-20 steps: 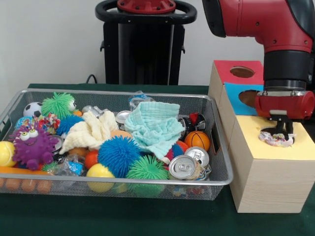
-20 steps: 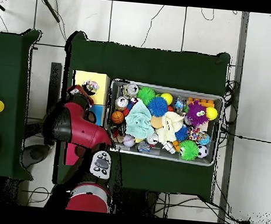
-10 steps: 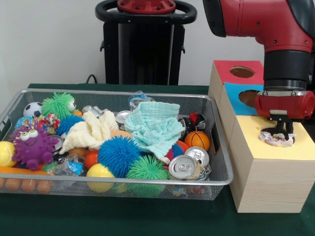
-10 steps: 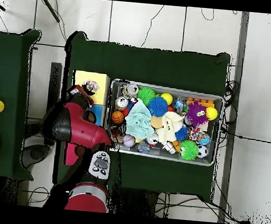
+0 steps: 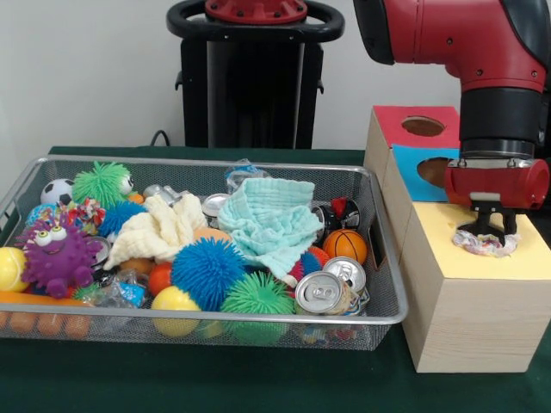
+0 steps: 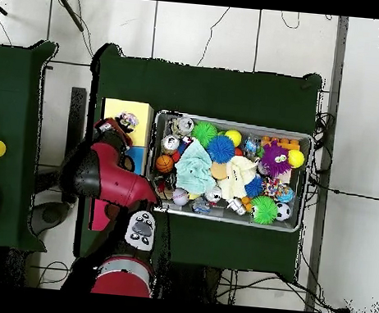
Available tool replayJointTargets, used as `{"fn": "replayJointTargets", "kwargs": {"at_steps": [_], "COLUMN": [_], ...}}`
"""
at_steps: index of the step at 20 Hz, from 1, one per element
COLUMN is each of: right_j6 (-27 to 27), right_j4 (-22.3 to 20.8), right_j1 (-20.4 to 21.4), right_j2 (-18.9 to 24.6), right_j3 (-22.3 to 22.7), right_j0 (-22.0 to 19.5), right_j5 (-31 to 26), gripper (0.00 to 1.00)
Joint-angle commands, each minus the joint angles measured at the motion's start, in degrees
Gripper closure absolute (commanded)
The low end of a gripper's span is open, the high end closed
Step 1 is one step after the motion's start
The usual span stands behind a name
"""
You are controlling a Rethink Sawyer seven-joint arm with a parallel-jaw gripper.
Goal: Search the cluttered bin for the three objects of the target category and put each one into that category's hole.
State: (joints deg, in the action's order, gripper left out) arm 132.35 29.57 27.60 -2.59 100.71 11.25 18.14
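Crumpled multicoloured fabric scrap [image 5: 486,243] sits in the round hole of the yellow-topped section of the wooden sorting box [image 5: 469,318], at the right of the front view. The black end effector [image 5: 488,231] stands directly over this scrap with its tips down at the fabric; it is opening and releasing the scrap.

The front view alone shows the box's side faces and the round holes in the blue section [image 5: 428,171] and the red section [image 5: 417,126] farther back. The overhead view alone shows the whole layout: the silver wire-mesh bin [image 6: 233,122] lies just beside the box, both on a dark green worktop [image 6: 207,86], with the red and black arm [image 6: 108,181] reaching over the box's blue part. In that view the scrap [image 6: 130,121] appears on the yellow top.

Bin contents seen from the front include a pale mint cloth [image 5: 274,218], a cream cloth [image 5: 159,228], a blue spiky ball [image 5: 205,271], a green spiky ball [image 5: 256,295], a purple spiky toy with eyes [image 5: 56,254], a silver drink can [image 5: 318,292], a small basketball [image 5: 344,245] and a small soccer ball [image 5: 57,191].

The floor is pale tile with cables. A second green worktop [image 6: 9,143] lies well apart at the overhead view's left edge. Bare green worktop lies along the bin's two long sides.
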Motion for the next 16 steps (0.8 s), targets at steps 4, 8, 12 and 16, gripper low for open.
{"fn": "replayJointTargets", "kwargs": {"at_steps": [4,8,12,16], "right_j6": [6.62,6.53,5.08,3.11], "right_j4": [-0.67,-0.81,-0.58,1.38], "right_j1": [-7.41,-6.94,-5.50,-1.88], "right_j2": [1.98,2.35,2.19,-1.57], "right_j3": [0.79,1.07,1.53,1.44], "right_j0": [-0.58,-1.09,-1.60,0.39], "right_j5": [-3.28,-4.43,-9.28,-19.21], "gripper": [0.00,0.00,0.00,0.00]}}
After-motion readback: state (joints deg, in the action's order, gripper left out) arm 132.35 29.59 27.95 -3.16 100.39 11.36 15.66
